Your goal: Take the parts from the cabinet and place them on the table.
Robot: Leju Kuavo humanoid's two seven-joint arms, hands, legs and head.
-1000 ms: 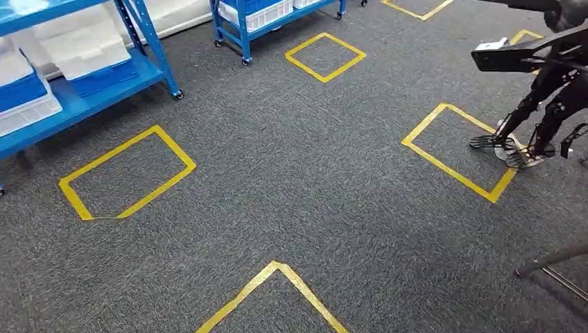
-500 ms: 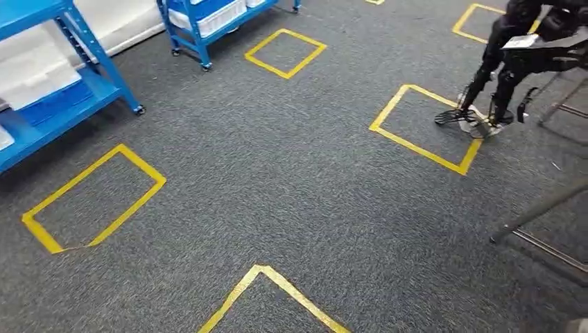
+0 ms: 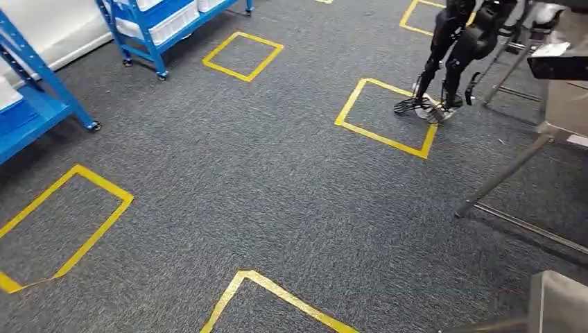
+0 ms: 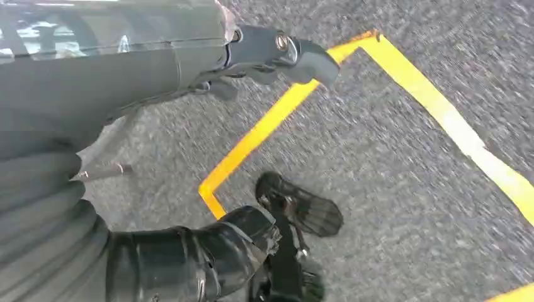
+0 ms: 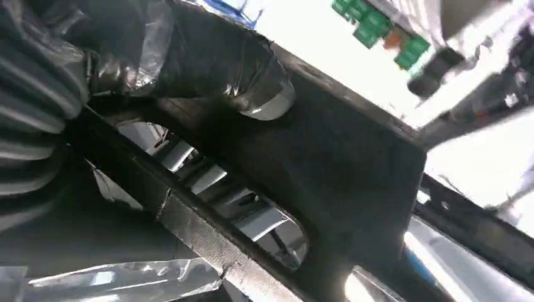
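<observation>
View shift: the whole head view has swung right; the camera moved, not the things. The blue cabinet (image 3: 35, 111) now sits at the upper left edge.
New at right: a table frame (image 3: 509, 170).
Right hand (image 5: 208, 63): clamped on a flat black part (image 5: 340, 182).
Left hand (image 4: 264, 53): hanging over taped carpet; open and empty.
Meaning: probably carrying the part toward the table; placing remains.

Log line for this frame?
phase: carrying | right hand: holds black part | left hand: open, empty | ahead: carpet, table leg, second robot
</observation>
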